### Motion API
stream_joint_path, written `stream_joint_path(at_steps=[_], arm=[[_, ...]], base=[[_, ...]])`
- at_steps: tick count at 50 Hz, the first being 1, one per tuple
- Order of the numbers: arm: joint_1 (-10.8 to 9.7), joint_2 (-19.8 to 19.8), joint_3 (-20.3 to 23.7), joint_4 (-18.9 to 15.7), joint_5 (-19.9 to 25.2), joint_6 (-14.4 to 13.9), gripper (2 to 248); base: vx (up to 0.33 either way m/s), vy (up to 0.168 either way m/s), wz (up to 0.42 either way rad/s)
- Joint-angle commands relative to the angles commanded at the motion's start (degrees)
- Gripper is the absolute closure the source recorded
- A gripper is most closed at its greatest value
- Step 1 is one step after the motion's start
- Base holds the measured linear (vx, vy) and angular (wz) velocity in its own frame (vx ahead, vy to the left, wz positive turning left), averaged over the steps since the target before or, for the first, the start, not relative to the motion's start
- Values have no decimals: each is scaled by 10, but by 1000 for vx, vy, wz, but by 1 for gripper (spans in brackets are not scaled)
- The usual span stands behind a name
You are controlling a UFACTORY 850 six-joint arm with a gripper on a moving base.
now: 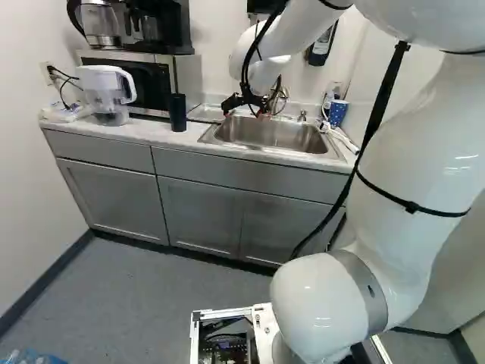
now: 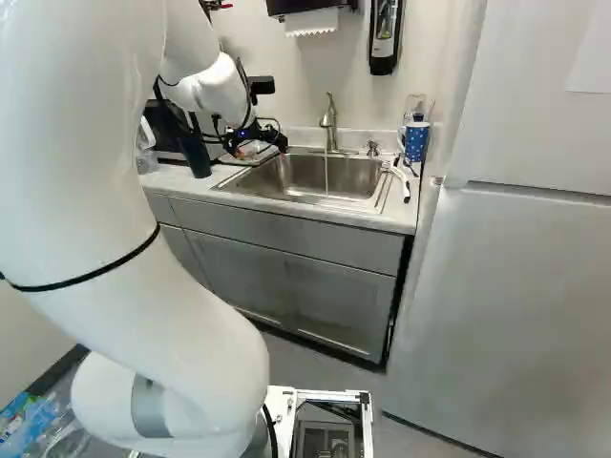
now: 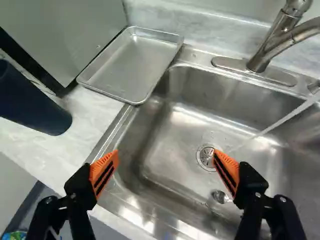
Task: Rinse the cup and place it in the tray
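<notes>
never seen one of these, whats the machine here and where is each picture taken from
The machine is one white robot arm on a moving base. It ends in a black gripper with two orange-padded fingers. Two pictures come from cameras on the base, behind the arm to its left and right; the third looks along the gripper from its wrist.

The gripper is open, holding nothing, above the edge of a steel sink. Water runs from a metal faucet. On the pale counter stands a tall dark cup; a shallow silver tray lies at the sink's corner.
</notes>
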Motion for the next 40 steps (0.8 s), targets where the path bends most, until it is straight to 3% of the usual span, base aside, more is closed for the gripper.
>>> stream_joint_path(at_steps=[40], arm=[[70, -17, -18, 0, 0, 0, 3]], base=[[0, 0, 0]])
